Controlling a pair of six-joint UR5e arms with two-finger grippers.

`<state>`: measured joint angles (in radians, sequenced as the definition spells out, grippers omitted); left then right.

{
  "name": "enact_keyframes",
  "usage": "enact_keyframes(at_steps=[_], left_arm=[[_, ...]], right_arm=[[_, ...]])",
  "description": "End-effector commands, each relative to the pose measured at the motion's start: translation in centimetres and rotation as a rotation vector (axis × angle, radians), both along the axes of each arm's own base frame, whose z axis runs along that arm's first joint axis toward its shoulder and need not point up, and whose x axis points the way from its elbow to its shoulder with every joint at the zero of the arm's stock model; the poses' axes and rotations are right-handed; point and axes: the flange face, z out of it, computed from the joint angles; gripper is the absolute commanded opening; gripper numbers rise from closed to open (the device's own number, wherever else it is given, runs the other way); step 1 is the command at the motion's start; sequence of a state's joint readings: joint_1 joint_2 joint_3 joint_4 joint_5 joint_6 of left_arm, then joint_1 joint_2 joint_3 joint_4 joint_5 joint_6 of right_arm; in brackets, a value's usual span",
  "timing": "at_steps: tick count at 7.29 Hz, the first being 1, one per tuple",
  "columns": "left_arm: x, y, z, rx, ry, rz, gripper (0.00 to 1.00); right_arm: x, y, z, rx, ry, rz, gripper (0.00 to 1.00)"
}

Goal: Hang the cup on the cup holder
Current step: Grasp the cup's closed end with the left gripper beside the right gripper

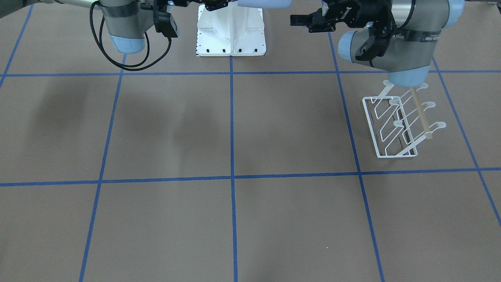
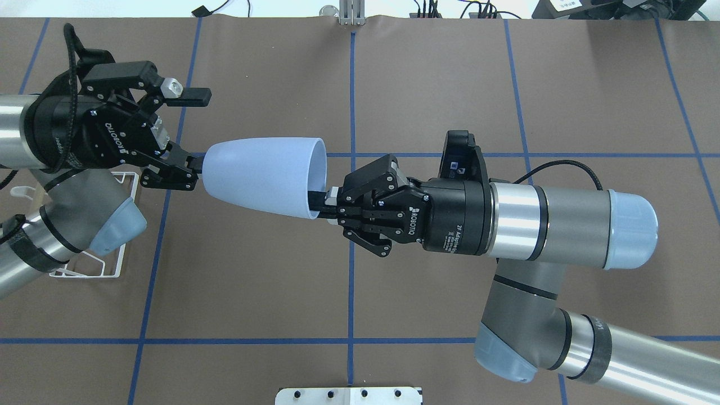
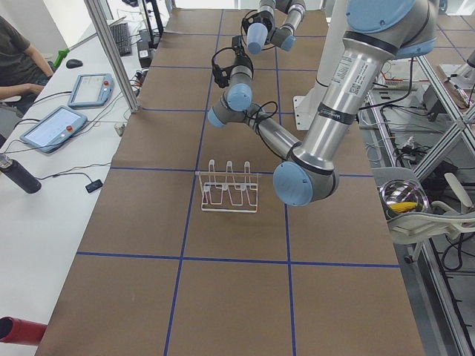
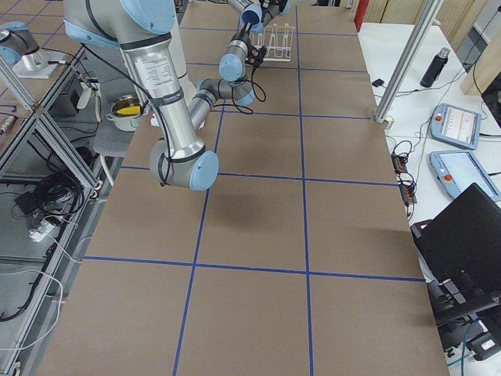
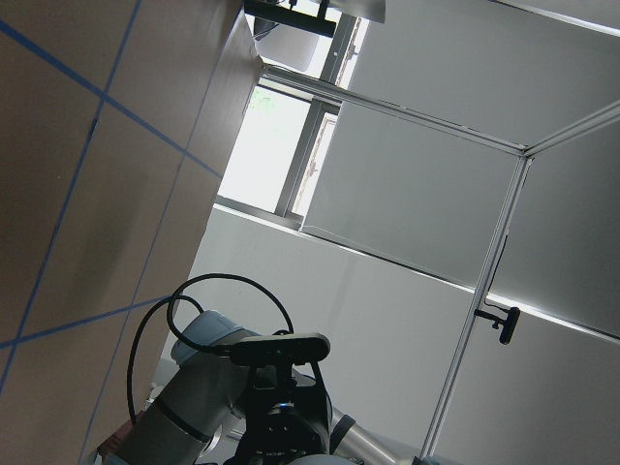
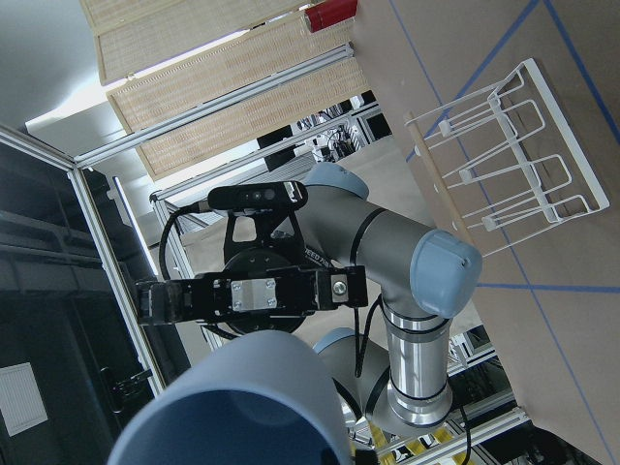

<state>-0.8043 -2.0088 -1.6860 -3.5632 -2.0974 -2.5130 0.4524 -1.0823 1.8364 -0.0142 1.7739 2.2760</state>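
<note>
The pale blue cup (image 2: 264, 175) lies on its side in the air, rim toward my right gripper (image 2: 322, 207). That gripper is shut on the rim, one finger inside the cup. My left gripper (image 2: 197, 132) is open at the cup's closed base. Its lower finger (image 2: 179, 167) is touching or nearly touching the base and its upper finger is well clear. The white wire cup holder (image 1: 395, 125) with its wooden rod stands on the table under my left arm. It is partly hidden in the overhead view (image 2: 119, 247). The right wrist view shows the cup (image 6: 242, 407), the open left gripper (image 6: 242, 295) and the holder (image 6: 504, 165).
The white metal robot base (image 1: 231, 33) sits at the table's near edge. Blue tape lines grid the brown table (image 1: 235, 176). In the exterior left view a person (image 3: 18, 59) and tablets (image 3: 52, 126) are at a side desk.
</note>
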Motion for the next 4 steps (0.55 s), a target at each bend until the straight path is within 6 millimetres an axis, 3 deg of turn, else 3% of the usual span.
enact_keyframes(at_steps=[1, 4], left_arm=[[0.8, 0.6, -0.2, 0.002, 0.006, 0.018, 0.96], [0.9, 1.6, -0.9, 0.018, 0.023, 0.036, 0.95]], right_arm=[[-0.1, -0.1, -0.2, -0.015, -0.012, 0.015, 0.0], [-0.8, -0.6, -0.1, -0.032, -0.006, 0.03, 0.0]])
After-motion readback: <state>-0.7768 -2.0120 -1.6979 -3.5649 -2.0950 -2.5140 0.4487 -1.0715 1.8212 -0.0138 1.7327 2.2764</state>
